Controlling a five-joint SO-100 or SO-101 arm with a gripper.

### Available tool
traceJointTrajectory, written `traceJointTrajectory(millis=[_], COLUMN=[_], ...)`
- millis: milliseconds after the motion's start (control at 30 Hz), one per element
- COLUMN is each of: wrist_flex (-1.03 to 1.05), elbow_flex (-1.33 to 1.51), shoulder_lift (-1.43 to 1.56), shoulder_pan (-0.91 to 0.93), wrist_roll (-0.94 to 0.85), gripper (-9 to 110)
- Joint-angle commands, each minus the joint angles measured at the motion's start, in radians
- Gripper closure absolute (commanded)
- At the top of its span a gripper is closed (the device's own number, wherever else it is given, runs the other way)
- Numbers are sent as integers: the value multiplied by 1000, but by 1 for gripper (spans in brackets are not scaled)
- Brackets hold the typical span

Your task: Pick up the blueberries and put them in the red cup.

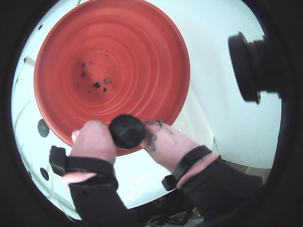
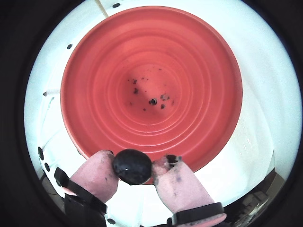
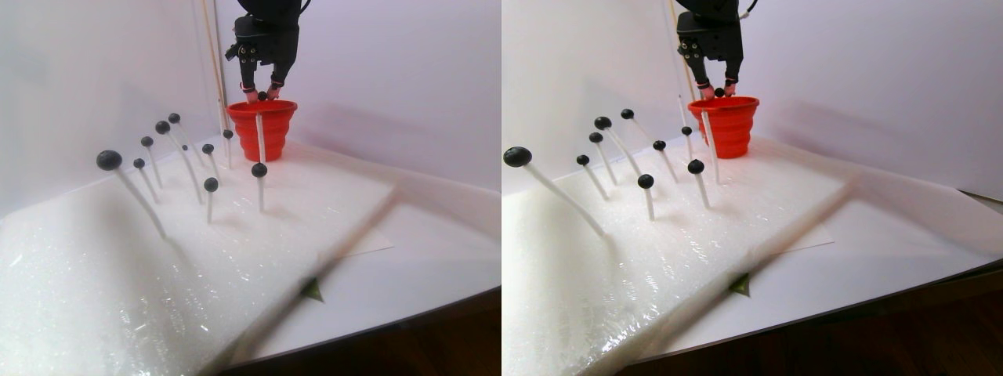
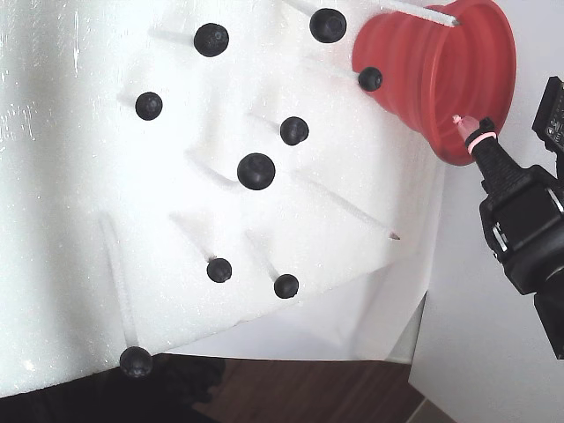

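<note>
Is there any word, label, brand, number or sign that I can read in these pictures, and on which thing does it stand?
None: no view shows readable text.
The red cup has only plain ribbed rings and dark smudges inside.
The gripper, shut on a blueberry, bears no label.
The white foam carries no print.
</note>
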Motion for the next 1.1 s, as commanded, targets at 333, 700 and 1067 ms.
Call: traceJointTrajectory(millis=[333,700,1067], wrist_flex=[-11,31,66], elbow_flex=[-61,-32,46], shoulder_lift=[78,140,239], shoulder_pan=[11,0,-28], wrist_roll=[-5,-15,2], gripper=[85,85,85])
